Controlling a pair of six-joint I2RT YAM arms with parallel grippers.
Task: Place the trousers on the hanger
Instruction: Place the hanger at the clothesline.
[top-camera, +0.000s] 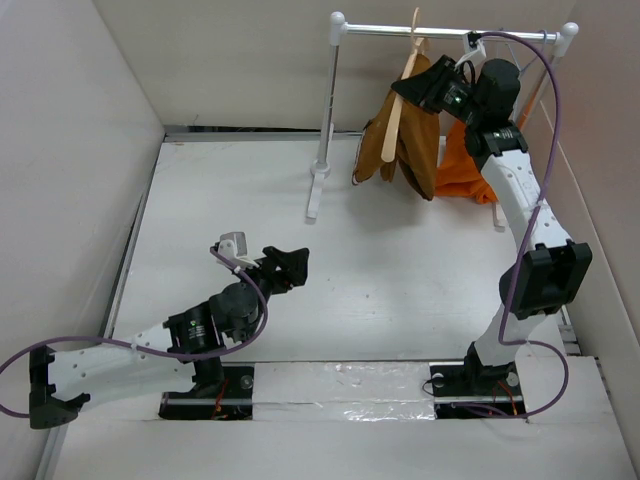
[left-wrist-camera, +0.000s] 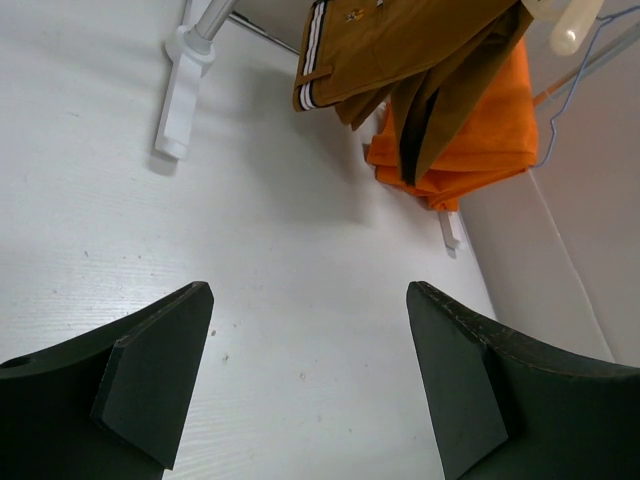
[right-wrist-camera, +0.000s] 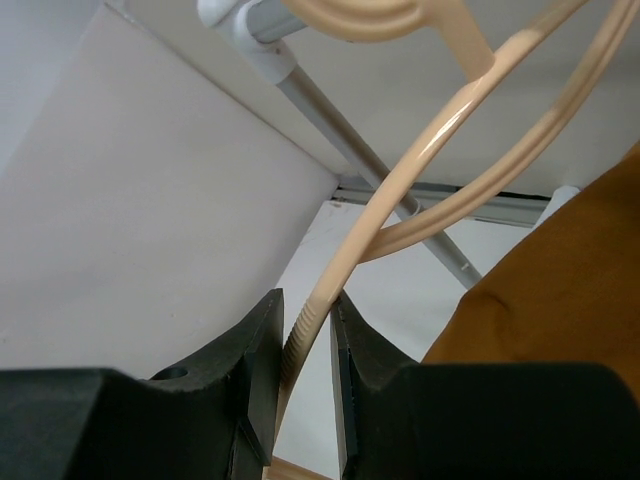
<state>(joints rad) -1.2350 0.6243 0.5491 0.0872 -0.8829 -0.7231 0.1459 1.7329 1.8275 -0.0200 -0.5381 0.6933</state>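
Trousers (top-camera: 405, 150) of rust-brown cloth hang folded over the pale wooden hanger (top-camera: 392, 130). They are up at the clothes rail (top-camera: 450, 32), at about 1 o'clock on the bench (top-camera: 380, 290). A bright orange garment (top-camera: 462, 170) hangs just beside them toward 3 o'clock.

The right gripper (right-wrist-camera: 305, 320) reaches up to the rail, its jaws closed on the ribbed stretch of one hanger arm. In its wrist view the cloth lies close by at 4 o'clock. The left gripper (top-camera: 298, 258) sits low at about 8 o'clock, well apart from the rack, with its jaws wide open and empty.

The work looks nearly finished, and the step in hand seems to be settling the loaded hanger and letting go. Whether the hook sits fully over the rail cannot be told from these views, so that is worth confirming before any release.

To do the step well:
- Hold the hanger level, so the folded cloth does not slide toward one end. The left wrist view shows the striped waistband edge hanging free, which suggests an uneven drape.
- Part the jaws gently.
- Back out along the line of the fingers, away from the cloth, so that neither finger drags the hanger arm or snags the trousers.
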